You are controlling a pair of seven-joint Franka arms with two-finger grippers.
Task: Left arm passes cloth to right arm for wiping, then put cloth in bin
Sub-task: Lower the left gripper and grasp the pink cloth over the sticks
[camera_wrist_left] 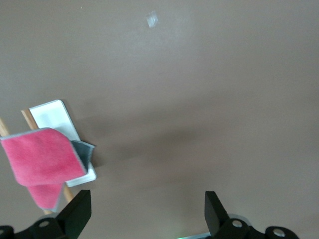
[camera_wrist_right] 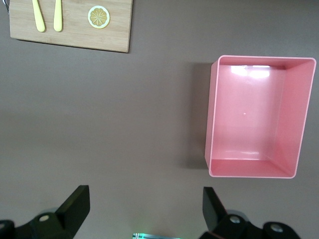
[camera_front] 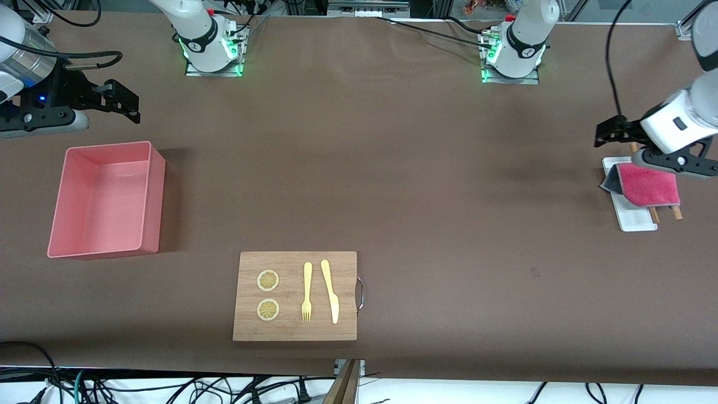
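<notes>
The cloth (camera_front: 648,185), magenta face up, lies at the right edge of the frame, draped over a white tray (camera_front: 634,216) and wooden sticks (camera_front: 676,212). The left claw (camera_front: 608,132) hovers high above it, fingers apart, holding nothing. At the upper left of the frame, the right claw (camera_front: 126,104) waits above the worktop (camera_front: 392,168) near the bin (camera_front: 106,199), fingers apart.

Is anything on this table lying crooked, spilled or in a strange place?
Only the cloth looks untidy: it lies askew over the small white tray and two wooden sticks, with one corner folded so its grey side shows. Nothing is spilled. The bin is empty, and the cutting board is neatly laid.
</notes>
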